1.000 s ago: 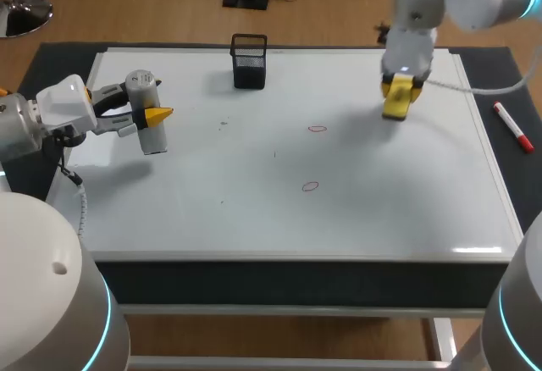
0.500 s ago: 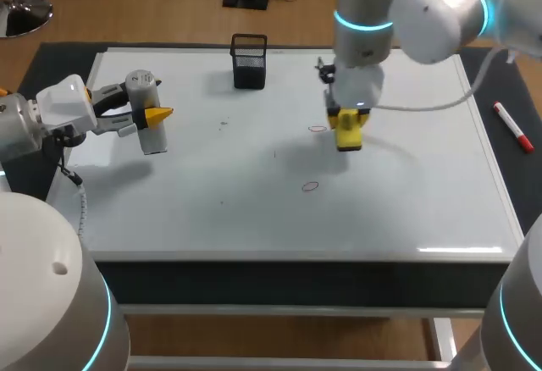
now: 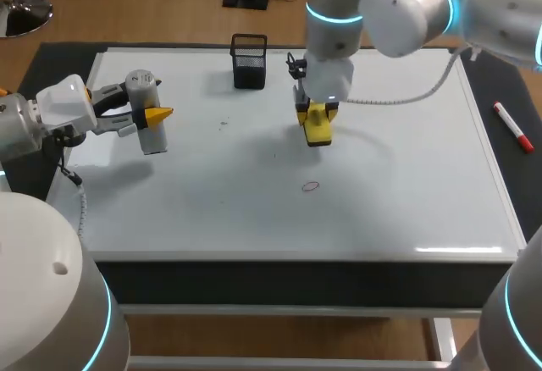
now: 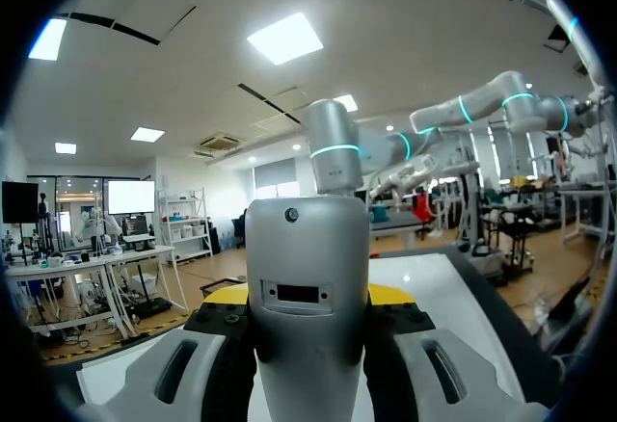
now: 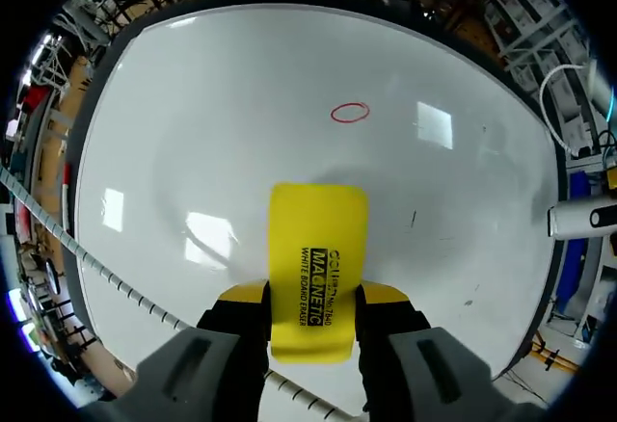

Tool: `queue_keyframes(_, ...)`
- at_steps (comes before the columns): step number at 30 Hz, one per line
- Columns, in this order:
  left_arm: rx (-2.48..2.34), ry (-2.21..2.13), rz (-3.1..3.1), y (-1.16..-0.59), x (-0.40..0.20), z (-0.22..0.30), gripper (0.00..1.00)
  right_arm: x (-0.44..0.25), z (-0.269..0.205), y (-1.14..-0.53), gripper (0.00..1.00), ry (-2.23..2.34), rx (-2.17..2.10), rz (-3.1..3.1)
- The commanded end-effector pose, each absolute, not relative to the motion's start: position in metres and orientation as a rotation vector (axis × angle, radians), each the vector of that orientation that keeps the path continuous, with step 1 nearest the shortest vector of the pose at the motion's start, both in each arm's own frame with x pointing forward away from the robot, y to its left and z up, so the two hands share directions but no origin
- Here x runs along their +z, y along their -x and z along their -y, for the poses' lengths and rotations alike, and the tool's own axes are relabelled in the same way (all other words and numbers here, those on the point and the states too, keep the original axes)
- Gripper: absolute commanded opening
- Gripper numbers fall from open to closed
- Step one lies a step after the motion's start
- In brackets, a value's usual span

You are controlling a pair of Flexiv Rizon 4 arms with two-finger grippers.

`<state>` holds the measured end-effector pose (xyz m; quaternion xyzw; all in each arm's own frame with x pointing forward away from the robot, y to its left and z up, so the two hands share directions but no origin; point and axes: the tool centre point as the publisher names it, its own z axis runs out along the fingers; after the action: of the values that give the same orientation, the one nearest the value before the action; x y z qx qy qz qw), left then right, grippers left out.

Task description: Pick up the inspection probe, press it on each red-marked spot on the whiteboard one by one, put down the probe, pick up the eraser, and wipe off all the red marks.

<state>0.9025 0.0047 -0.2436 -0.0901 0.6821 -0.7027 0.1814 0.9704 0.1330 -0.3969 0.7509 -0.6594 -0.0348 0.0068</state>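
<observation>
My left gripper (image 3: 149,117) is shut on the grey inspection probe (image 3: 146,125), holding it above the whiteboard's (image 3: 406,193) left side. The left wrist view shows the probe (image 4: 308,287) upright between the yellow fingertips (image 4: 229,295). My right gripper (image 3: 315,117) is shut on the yellow eraser (image 3: 318,127), which sits low over the middle of the board. One red ring mark (image 3: 311,186) shows nearer the front edge. In the right wrist view that red mark (image 5: 349,112) lies ahead of the eraser (image 5: 318,268). No other red mark is visible.
A black mesh holder (image 3: 249,60) stands at the back of the board, left of my right arm. A red marker pen (image 3: 512,127) lies on the dark mat beyond the board's right edge.
My right arm has swept left with the eraser from the back right to the board's middle. The upper red mark no longer shows there. The left arm has not moved.
</observation>
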Motion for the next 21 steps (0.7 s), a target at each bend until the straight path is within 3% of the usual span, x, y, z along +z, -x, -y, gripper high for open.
queue_keyframes(1,-1.985,0.253,-1.921,-0.903,-0.244,-0.004,0.00,-0.407,-0.141,-0.987,0.00,-2.328,-0.179,2.032)
queue_keyframes(21,-1.985,0.253,-1.921,-0.903,-0.244,-0.004,0.00,-0.423,-0.136,-0.998,0.00,-2.300,-0.144,2.079)
